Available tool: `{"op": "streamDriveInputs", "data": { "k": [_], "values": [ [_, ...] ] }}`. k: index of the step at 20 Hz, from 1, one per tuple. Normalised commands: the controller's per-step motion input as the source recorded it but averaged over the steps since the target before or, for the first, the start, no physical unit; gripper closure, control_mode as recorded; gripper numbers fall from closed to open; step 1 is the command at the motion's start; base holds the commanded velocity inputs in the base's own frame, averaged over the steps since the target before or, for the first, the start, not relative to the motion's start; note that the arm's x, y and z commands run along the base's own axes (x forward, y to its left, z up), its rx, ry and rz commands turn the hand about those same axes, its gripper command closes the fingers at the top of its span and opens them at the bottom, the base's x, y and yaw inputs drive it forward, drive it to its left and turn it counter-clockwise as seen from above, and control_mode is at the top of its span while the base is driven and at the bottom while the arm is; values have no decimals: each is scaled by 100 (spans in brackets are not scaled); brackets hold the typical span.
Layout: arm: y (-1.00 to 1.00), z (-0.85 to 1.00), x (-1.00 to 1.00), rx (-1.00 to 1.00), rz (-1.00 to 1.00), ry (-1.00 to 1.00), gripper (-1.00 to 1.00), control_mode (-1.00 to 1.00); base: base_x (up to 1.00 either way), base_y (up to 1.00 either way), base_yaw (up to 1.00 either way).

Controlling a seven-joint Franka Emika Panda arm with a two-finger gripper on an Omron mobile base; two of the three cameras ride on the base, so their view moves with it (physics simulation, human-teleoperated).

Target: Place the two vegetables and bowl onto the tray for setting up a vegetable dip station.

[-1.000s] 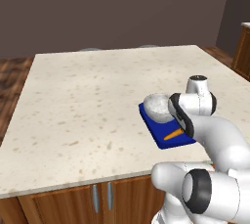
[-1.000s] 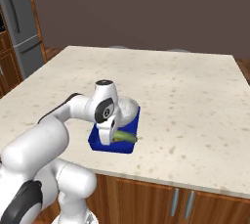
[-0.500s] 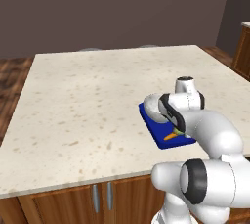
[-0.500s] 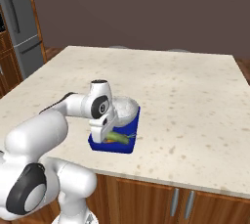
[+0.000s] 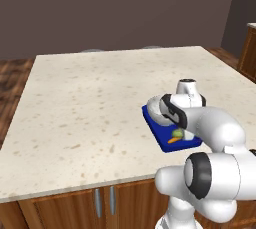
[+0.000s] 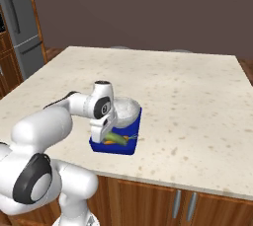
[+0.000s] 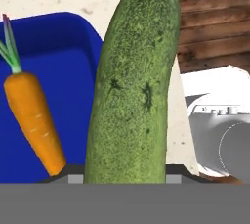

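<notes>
The deep blue tray (image 6: 116, 147) lies near the counter's front edge. The whitish bowl (image 6: 126, 109) sits on its far half. The orange carrot (image 6: 121, 142) lies on the near half. My gripper (image 6: 106, 132) hangs low over the tray's near end, shut on the dark green cucumber (image 6: 113, 136). In the hand view the cucumber (image 7: 134, 86) rises from between my fingertips, beside the carrot (image 7: 34, 115) on the tray (image 7: 53, 47), and its far end reaches past the tray's rim. In the left base view the bowl (image 5: 159, 111), cucumber (image 5: 177, 133) and carrot (image 5: 173, 141) all sit over the tray (image 5: 154, 126).
The speckled stone counter (image 5: 90, 98) spreads wide to the left of the tray and behind it. Its front edge (image 6: 163, 183) runs just below the tray, above wooden cabinet doors. A grey fridge (image 6: 22, 27) stands far left. Wooden floor surrounds the island.
The hand has drifted slightly left over the tray, and the arm's elbow has swung round. The cucumber stays in the grip, and the bowl and carrot have not moved.
</notes>
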Motion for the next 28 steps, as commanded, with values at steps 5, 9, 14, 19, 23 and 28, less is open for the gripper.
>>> {"op": "streamDriveInputs", "data": {
  "k": [5,9,14,19,23,28],
  "values": [
    [10,-18,3,11,0,0,100,-100,0,0,0],
    [6,-16,10,4,2,-4,100,-100,0,0,0],
    [3,-8,16,1,4,-3,100,-100,0,0,0],
    [2,-5,19,0,4,-1,100,-100,0,0,0],
    [0,-8,18,1,6,0,100,-100,0,0,0],
    [0,-10,6,3,7,0,100,-100,0,0,0]
  ]
}}
